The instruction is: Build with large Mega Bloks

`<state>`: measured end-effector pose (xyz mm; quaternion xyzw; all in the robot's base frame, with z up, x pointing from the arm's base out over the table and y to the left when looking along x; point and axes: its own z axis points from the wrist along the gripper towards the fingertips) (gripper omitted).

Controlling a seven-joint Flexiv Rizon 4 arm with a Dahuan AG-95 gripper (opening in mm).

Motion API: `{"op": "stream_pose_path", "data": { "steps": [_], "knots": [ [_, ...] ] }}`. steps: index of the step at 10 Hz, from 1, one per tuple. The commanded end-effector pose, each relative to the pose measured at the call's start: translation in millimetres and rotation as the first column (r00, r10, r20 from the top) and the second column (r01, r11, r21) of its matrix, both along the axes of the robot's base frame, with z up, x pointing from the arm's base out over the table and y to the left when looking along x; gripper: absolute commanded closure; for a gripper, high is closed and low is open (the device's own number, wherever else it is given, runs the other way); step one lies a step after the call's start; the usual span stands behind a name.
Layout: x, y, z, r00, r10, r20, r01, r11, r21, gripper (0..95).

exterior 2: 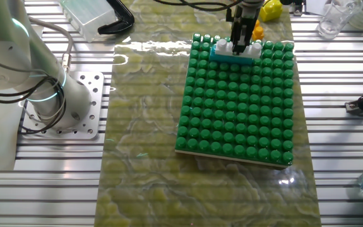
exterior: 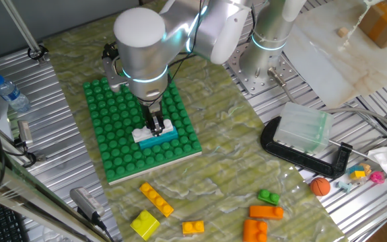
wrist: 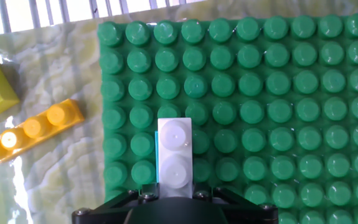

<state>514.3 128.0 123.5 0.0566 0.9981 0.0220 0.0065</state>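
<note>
The green studded baseplate [exterior: 119, 128] lies on a marbled yellow-green mat [exterior: 227, 161] on the desk [exterior: 65, 168], with bare mat showing on all sides of it. The arm [exterior: 180, 30] reaches down over the plate's near part in one fixed view; the gripper [exterior: 155, 126] stands upright there, its jaws closed on a long white brick [exterior: 154, 129] held just over a teal brick [exterior: 159, 139]. The teal brick stands a row or two in from the plate's edge, with open green studs spreading wide on the far side. From the hand view, the white brick shows round studs in a line and a thin teal sliver along its left side.

Loose pieces lie on the mat beyond that edge, well apart from the plate: a long yellow brick [exterior: 157, 199], a yellow block [exterior: 145, 224], a small orange brick [exterior: 193, 227], more orange bricks [exterior: 266, 212] and a green brick [exterior: 269, 197]. An orange ball [exterior: 320, 186] and a black clamp [exterior: 304, 156] sit farther right.
</note>
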Motion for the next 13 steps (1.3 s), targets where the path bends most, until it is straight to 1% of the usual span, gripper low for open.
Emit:
{"op": "stream_pose_path", "data": {
  "steps": [1,2,3,4,5,7,10,12,13],
  "knots": [
    [2.2,5.0,-2.9,1.000,0.012,-0.016,-0.013,1.000,-0.005,95.0],
    [2.1,5.4,-3.2,1.000,0.009,-0.027,-0.009,1.000,-0.009,95.0],
    [1.7,5.0,-3.6,0.999,0.006,-0.038,-0.007,1.000,-0.025,95.0],
    [1.4,4.1,-3.9,0.999,-0.008,-0.046,0.007,0.999,-0.034,95.0],
    [1.2,3.0,-3.8,0.999,-0.025,-0.048,0.024,0.999,-0.032,95.0],
    [1.0,3.0,-3.5,0.998,-0.047,-0.042,0.045,0.998,-0.032,95.0],
    [0.0,3.4,-3.1,0.998,-0.039,-0.047,0.038,0.999,-0.030,95.0],
    [-4.1,4.5,1.6,0.998,-0.016,-0.056,0.014,0.999,-0.030,95.0],
    [-8.6,6.0,-1.2,0.999,-0.015,-0.052,0.013,0.999,-0.030,95.0]
  ]
}}
